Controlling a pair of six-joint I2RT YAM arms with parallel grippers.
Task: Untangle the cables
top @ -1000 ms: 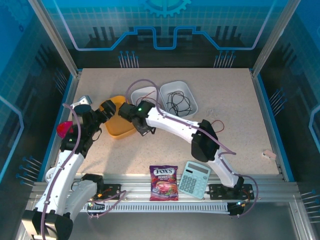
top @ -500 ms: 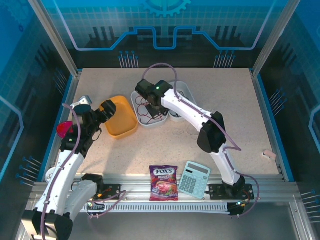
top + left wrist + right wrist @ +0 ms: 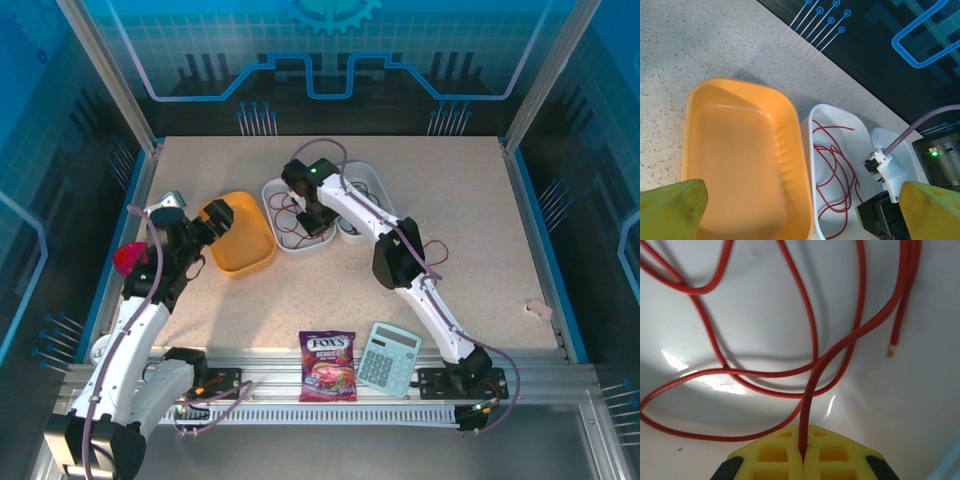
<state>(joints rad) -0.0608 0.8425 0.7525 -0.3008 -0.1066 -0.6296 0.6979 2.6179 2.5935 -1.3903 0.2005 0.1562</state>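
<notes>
Tabletop (image 3: 455, 185), red cable (image 3: 808, 395) in white tray (image 3: 832, 112)

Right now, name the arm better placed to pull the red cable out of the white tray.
Right. The right gripper is shut on the red cable inside the white tray. The left gripper hangs open at the orange tray, holding nothing, and would have to reach over first.
</notes>
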